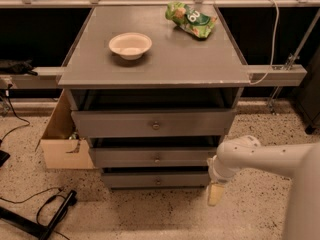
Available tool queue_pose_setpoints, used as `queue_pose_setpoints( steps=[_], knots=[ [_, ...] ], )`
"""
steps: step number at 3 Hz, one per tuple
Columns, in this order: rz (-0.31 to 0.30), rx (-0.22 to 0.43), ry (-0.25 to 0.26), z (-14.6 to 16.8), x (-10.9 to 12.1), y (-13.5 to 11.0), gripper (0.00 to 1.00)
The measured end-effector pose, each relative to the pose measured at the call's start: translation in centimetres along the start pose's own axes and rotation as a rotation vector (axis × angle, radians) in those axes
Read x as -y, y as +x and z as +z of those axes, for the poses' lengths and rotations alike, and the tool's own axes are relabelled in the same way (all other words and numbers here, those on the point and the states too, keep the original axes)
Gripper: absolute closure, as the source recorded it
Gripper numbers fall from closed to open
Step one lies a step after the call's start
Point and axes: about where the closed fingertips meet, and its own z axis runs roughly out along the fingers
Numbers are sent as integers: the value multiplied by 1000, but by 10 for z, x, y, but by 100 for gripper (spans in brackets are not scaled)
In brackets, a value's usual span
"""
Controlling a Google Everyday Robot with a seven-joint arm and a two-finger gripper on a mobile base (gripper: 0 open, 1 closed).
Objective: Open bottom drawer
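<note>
Progress: I judge the job barely begun. The bottom drawer (130,180), the lowest and narrowest flat dark-grey front of the grey cabinet (234,98), sits tucked under the front above it, and I see no sign that it has been drawn out.
Done: only the approach, as far as I can see. The tool is already low, at about the height of the drawer.
Left: reach the knob, take hold of it, then pull the front straight out.
Tool: the pale, cream-coloured tool (215,194) points downward from the end of the rounded white arm (265,159), close above the speckled floor (150,214).
Tool state: I cannot tell whether it is open or closed. I see nothing held in it, and it seems clear of the cabinet.
Target from the tool: the right end of the bottom drawer lies just to the tool's left. Its small round metal knob (158,182) is further left at the centre of the front and a little higher, well apart from the tool.
Other fronts: the middle-sized grey drawer front (125,158) is up and to the left of the tool. The tallest, widest grey drawer front (115,125) is higher again.
Counter: the flat grey counter (170,66) is well above the tool. It carries a shallow white bowl (130,45) and a crumpled green snack bag (191,19), neither of them involved.
Next move, my judgement: shift the tool left and slightly up to meet the knob squarely.
</note>
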Motion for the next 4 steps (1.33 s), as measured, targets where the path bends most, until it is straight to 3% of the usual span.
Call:
queue_pose_setpoints(
  steps=[2, 3, 4],
  knots=[
    [47, 5, -54, 122, 12, 8, 0],
    [93, 33, -60, 186, 35, 9, 0],
    [93, 33, -60, 186, 35, 9, 0]
  ],
)
